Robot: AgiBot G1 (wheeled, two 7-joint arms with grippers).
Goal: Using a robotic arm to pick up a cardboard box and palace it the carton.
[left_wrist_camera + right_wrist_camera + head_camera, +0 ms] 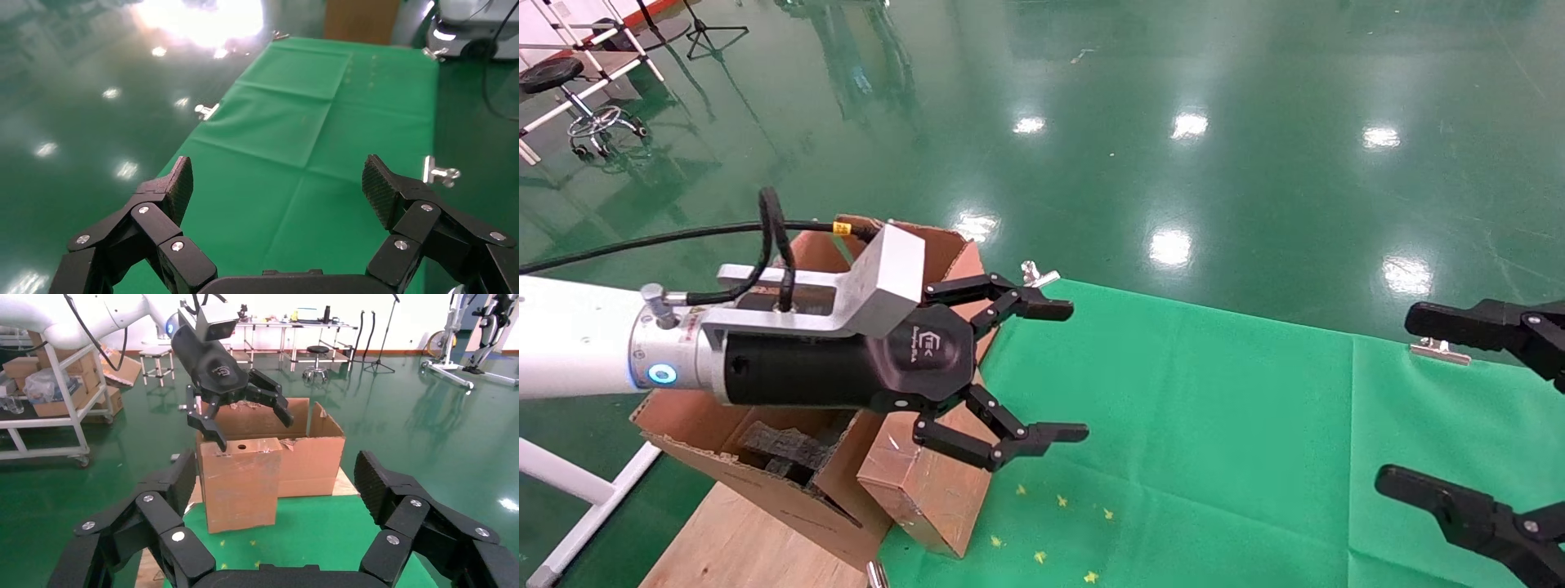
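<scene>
Left gripper (1042, 371) of the robotic arm (576, 339) hangs spread wide above the cardboard box (928, 482), its two black fingers clear of the top edge and holding nothing. One cardboard box is in view: plain brown, slim, standing upright on its end, with a single small round hole in the narrow top face, best seen in the right wrist view (242, 446). It stands on the green cloth (1214, 425), right against the outer wall of the one carton (723, 441), which is larger, with ragged flaps and dark foam inside. Right gripper (1451, 408), on the far side of the cloth from the carton, is also wide open and empty.
</scene>
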